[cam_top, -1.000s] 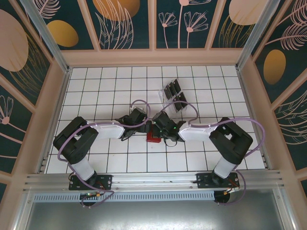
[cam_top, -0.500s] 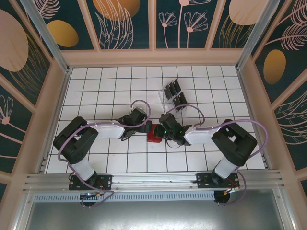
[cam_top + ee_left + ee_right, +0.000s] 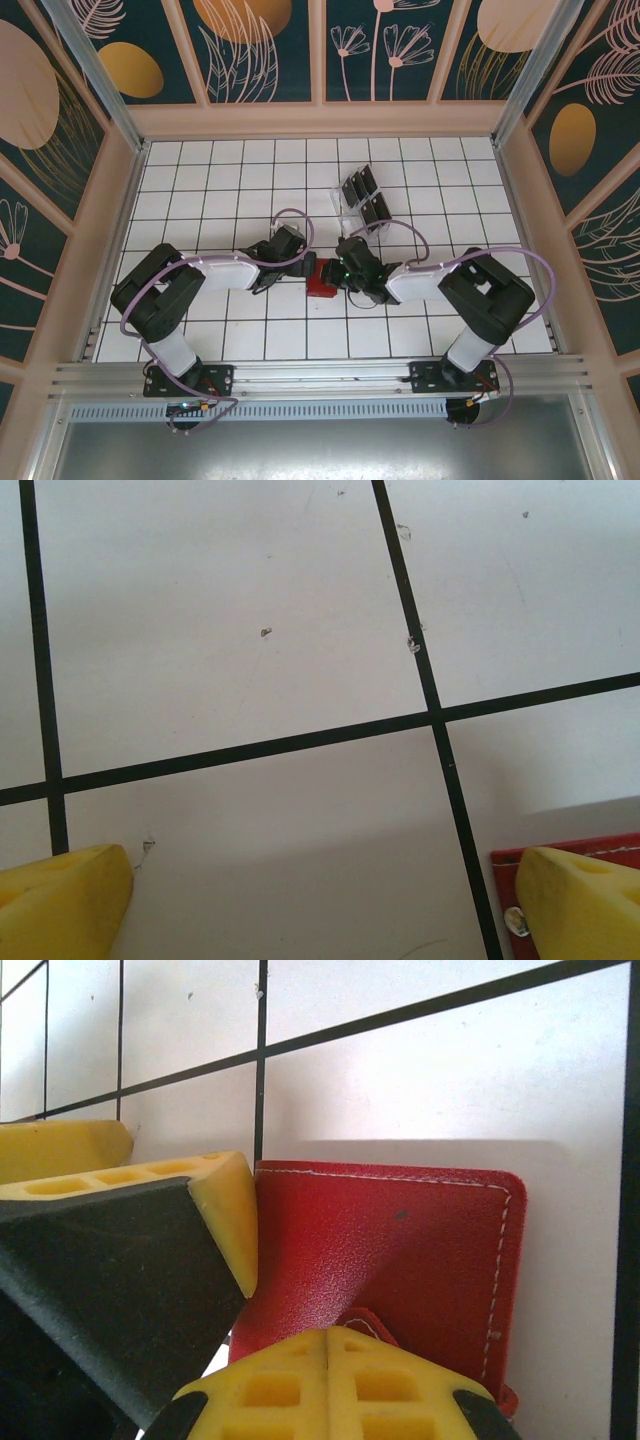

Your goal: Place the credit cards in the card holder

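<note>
The card holder point(image 3: 319, 285) is a red stitched wallet lying folded shut on the white tiles point(image 3: 400, 1230). My right gripper point(image 3: 325, 1345) is shut, and its yellow tips rest on the wallet's near edge, where a small red stitched flap point(image 3: 372, 1322) rises beside them. My left gripper point(image 3: 325, 885) stands open wide just left of the wallet, one finger point(image 3: 585, 900) over its red corner point(image 3: 560, 848); that finger point(image 3: 228, 1210) also stands against the wallet's left side. The black credit cards point(image 3: 362, 198) stand in a clear rack behind the arms.
Both arms meet at mid-table point(image 3: 230, 330), their grippers point(image 3: 297, 268) point(image 3: 342, 274) on either side of the wallet. The clear rack point(image 3: 350, 212) stands about two tiles behind them. Peach-framed dark teal walls enclose the tiled floor on three sides.
My right gripper has drawn back a little to the right, so more of the red wallet shows. The left arm and the cards have not moved.
</note>
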Controlling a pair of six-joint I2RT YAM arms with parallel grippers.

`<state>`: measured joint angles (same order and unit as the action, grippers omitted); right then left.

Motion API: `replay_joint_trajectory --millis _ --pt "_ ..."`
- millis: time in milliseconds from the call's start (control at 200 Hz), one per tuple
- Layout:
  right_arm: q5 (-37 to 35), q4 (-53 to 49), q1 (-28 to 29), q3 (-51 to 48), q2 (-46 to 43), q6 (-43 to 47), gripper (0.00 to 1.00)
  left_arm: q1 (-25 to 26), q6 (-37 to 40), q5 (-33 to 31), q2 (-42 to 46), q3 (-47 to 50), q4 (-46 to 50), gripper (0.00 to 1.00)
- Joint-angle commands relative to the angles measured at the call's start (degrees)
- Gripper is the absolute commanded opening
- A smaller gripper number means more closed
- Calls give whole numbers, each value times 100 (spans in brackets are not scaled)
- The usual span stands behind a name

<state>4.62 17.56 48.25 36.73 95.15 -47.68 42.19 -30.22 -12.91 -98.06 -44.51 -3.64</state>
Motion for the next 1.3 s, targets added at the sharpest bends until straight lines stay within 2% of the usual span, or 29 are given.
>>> replay_joint_trajectory --millis 0,285,535,716,1006,1296 --pt "-306 -2175 -148 -127 706 306 0 -17 20 347 -204 164 276 99" --pt "-102 -2960 -639 601 1264 1044 0 -12 52 486 -219 170 293 98" --pt "286 -2771 -634 363 1609 1042 0 -16 41 561 -218 241 228 99" --pt "533 -2522 -616 346 1142 949 0 -13 77 520 -291 178 267 98" --pt "901 -2307 -571 1030 272 963 0 -5 98 496 -423 71 319 98" --pt "1045 -2172 -571 1192 -157 824 0 -16 99 491 -476 35 355 98"
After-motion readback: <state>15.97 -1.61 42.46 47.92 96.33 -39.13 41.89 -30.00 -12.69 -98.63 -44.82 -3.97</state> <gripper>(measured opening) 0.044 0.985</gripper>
